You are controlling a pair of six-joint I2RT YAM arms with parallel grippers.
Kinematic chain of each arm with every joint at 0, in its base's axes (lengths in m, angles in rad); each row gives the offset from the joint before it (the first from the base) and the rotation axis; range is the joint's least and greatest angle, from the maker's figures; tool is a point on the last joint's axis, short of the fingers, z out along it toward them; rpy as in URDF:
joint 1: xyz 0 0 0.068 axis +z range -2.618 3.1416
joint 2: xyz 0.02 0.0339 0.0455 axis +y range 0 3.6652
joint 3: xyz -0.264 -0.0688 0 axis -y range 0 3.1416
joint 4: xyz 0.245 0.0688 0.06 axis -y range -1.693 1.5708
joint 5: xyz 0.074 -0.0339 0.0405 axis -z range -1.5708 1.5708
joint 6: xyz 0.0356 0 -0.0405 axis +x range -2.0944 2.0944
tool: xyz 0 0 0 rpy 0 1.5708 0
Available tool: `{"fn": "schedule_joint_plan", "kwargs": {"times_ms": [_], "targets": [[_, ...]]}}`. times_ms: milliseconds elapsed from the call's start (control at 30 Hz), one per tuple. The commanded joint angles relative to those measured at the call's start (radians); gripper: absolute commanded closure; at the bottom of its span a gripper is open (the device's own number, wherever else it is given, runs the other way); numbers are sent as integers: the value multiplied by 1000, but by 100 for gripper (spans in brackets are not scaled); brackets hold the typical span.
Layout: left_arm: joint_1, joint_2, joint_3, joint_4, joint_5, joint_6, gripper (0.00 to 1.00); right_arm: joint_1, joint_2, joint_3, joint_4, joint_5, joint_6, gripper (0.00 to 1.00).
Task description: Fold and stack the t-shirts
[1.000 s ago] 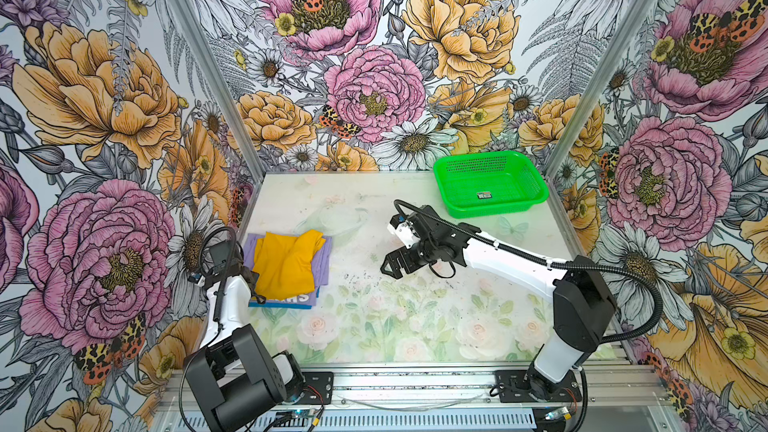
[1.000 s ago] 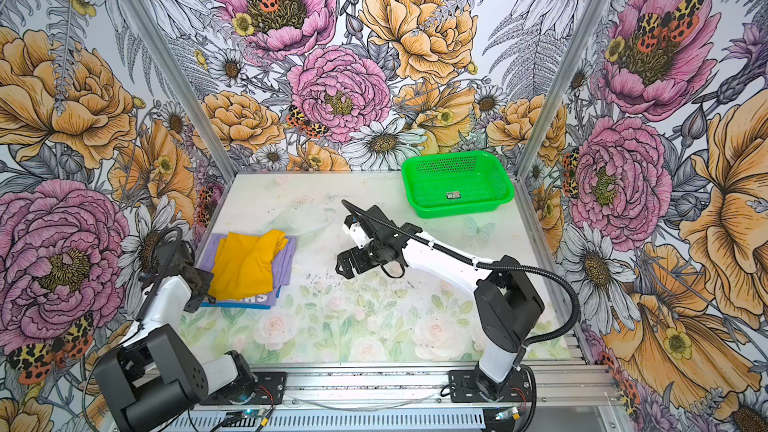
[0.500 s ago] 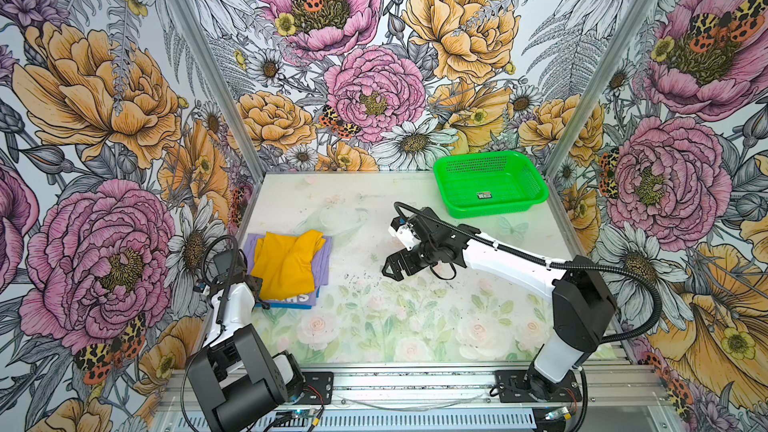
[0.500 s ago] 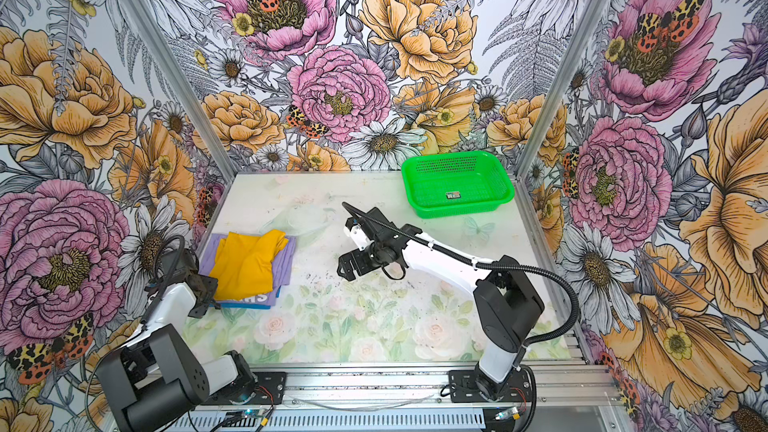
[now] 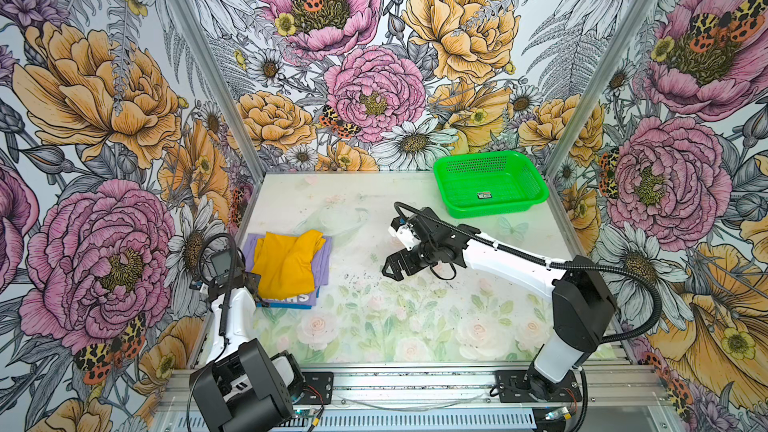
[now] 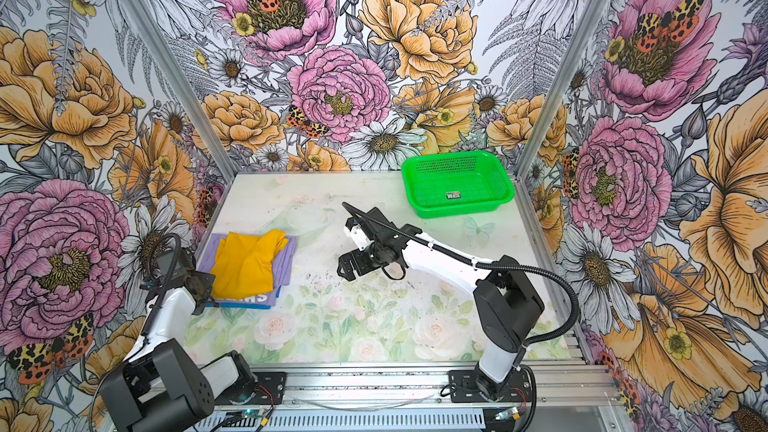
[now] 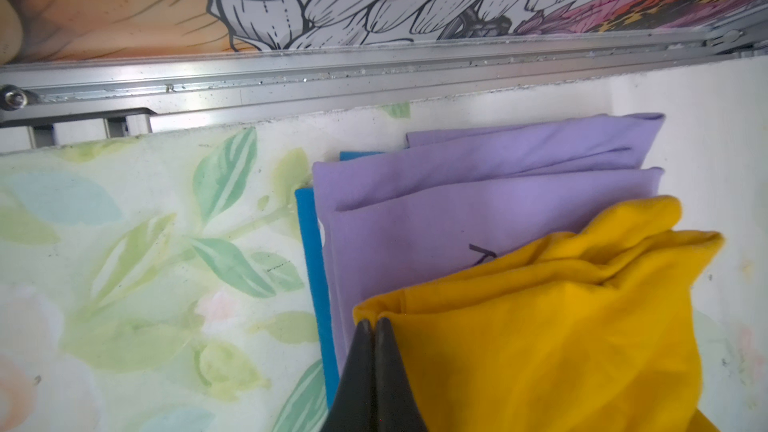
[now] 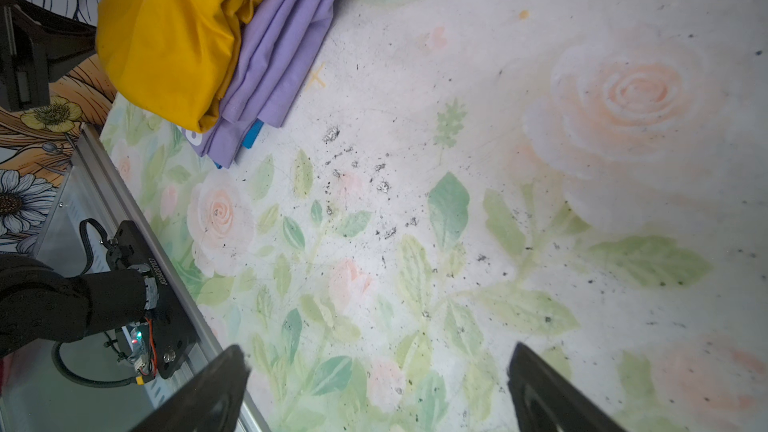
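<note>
Left wrist view gives us the nearest action: the left gripper is clenched, its two dark tips pressed together right at the near-left corner of the yellow t-shirt. Whether a pinch of hem is caught between them we cannot tell. That shirt lies rumpled on top of the lavender t-shirt, which lies on a blue t-shirt that shows only as a thin strip along the pile's edge, all at the near left of the table, close to the left wall. We judge the stacking nearly done and the step in hand to be tidying the top layer. The next move calls for drawing that corner out flat and square without dragging the layers beneath. In both top views the wrist camera hides those tips, but there we see the whole pile at once, with white lettering along its near edge. Farther in, mid-table, the right gripper hangs released, jaws wide over bare surface, well apart from the pile; its wrist view alone shows the stepped layer edges on the pile's right side. At the far right stands the green basket, holding only a small label.
</note>
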Motion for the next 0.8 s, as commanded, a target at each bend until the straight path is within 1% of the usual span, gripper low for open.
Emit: {"fn": "schedule_joint_plan", "kwargs": {"times_ms": [0, 133, 200, 300, 367, 467, 567, 700, 767], "targets": [[15, -41, -5, 36, 36, 23, 100, -7, -25, 12, -6, 18, 5, 0], [26, -42, 25, 20, 7, 50, 100, -8, -20, 20, -6, 14, 5, 1], [47, -38, 38, 13, 11, 65, 100, -6, -15, 28, -6, -7, -1, 1], [76, -42, 39, 9, 26, 71, 100, 17, 6, 58, -6, -41, -36, 1], [92, -51, 32, 8, 19, 70, 100, 65, 34, 89, -5, -64, -48, 2], [110, -45, 23, 13, 37, 67, 100, 124, 110, 166, -5, -77, -60, 8], [122, -25, 16, 20, 55, 65, 100, 186, 220, 264, -3, -81, -64, 14], [167, -12, -5, 54, 109, 59, 100, 242, 340, 386, 3, -81, -69, 21], [175, 8, -1, 68, 129, 63, 100, 263, 394, 447, 3, -81, -68, 27]]}}
